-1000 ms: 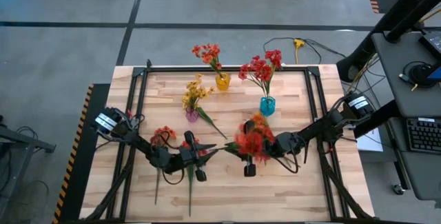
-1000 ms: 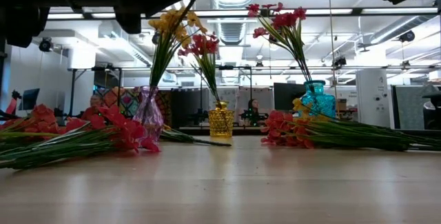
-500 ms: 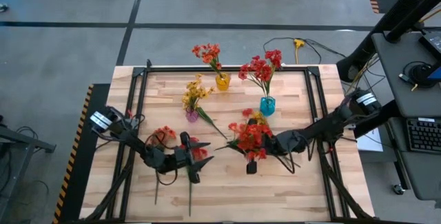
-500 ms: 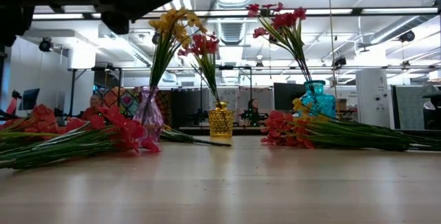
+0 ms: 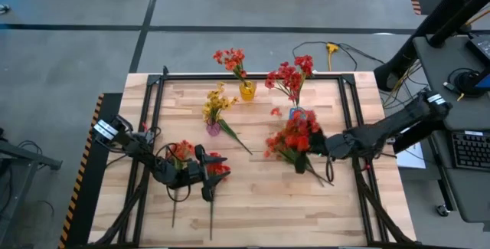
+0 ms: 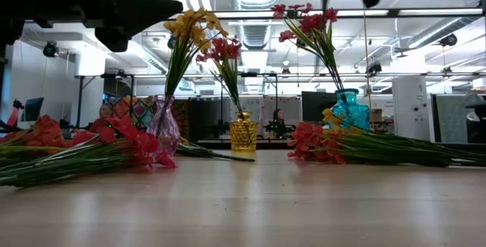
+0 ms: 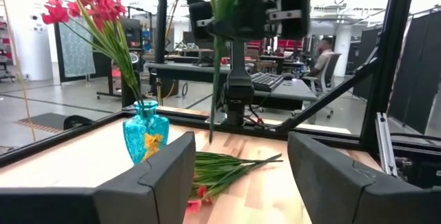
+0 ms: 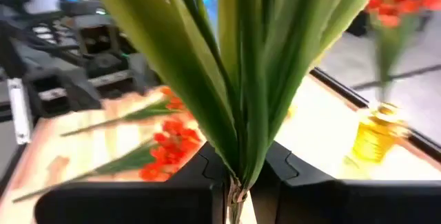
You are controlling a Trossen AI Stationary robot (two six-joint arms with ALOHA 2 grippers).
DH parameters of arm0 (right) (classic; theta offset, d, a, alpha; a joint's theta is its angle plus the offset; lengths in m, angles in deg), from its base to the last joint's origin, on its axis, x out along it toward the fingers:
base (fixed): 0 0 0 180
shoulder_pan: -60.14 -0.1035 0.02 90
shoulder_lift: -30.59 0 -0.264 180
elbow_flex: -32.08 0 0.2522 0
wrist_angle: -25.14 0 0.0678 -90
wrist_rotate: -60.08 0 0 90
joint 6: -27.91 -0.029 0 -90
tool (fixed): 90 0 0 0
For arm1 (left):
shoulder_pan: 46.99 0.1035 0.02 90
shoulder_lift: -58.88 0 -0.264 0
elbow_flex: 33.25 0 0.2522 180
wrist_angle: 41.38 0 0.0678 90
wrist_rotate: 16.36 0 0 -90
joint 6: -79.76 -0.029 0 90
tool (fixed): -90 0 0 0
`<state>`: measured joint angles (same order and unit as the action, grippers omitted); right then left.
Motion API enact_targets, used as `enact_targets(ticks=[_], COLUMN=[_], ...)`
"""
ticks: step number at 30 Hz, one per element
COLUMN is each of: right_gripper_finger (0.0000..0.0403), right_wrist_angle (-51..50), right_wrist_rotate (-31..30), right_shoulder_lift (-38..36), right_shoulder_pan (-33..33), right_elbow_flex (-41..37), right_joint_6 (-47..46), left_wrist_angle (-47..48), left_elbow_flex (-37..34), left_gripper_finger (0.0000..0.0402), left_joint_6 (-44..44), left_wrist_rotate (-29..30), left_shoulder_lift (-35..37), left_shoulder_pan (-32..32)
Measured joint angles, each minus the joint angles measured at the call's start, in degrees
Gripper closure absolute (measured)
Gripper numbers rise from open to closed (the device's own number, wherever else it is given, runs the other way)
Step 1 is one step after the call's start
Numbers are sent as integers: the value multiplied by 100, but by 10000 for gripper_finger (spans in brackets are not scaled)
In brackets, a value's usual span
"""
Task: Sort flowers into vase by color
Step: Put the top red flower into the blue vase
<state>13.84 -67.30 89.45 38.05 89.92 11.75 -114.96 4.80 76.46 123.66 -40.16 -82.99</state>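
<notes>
Counting three vases on the table [image 5: 253,195]: a purple vase [image 5: 213,128] with a yellow spray [image 5: 217,101], a yellow vase [image 5: 247,90] with an orange-red spray [image 5: 230,57], a blue vase [image 5: 297,116] with a red spray [image 5: 290,74]. Counting two grippers too. Right gripper [image 5: 315,146] clamped tight on the green stems of a red-orange bunch [image 5: 292,136], blossoms fanned out just in front of the blue vase, stem ends hanging down toward the table (in the right wrist view the stems [image 8: 241,107] rise straight from between the closed fingers [image 8: 203,165]). Left gripper [image 5: 200,174] spread wide and holding nothing, hovering at the front left, just beside two loose red sprays [image 5: 181,152] whose stems run toward the table's front edge. Lying flat in the low view, red sprays at left [image 6: 83,152] and another bundle at right [image 6: 357,147], both well apart across the wood.
</notes>
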Motion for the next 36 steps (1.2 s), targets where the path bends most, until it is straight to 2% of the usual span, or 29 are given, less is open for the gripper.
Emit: enact_targets(ticks=[6,14,18,24,27,32,36], right_gripper_finger=[375,374,374,374,374,374,374], right_wrist_angle=[-922,-2047,-2351,-2878,-3050,-3234,-3232], right_wrist_rotate=[-463,-2350,-2801,-2784,-2356,-1285,-1047], right_shoulder_lift=[-711,-959,-959,-961,-987,-1007,-1011], right_shoulder_pan=[0,11,119,523,743,1128,1278], right_elbow_flex=[3,300,572,842,846,836,828], right_joint_6=[-336,-529,-504,-491,-488,-190,32], left_wrist_angle=[187,542,594,611,613,615,622], left_elbow_flex=[-7,1,-1,-1,-1,-1,-1], left_gripper_finger=[190,190,190,190,190,190,190], left_joint_6=[3,218,237,238,240,240,240], left_wrist_rotate=[-2,37,42,44,44,44,44], left_shoulder_lift=[-2,-2,-4,-6,-6,-8,-8], left_shoulder_pan=[-73,-73,-73,-73,-73,-73,-73])
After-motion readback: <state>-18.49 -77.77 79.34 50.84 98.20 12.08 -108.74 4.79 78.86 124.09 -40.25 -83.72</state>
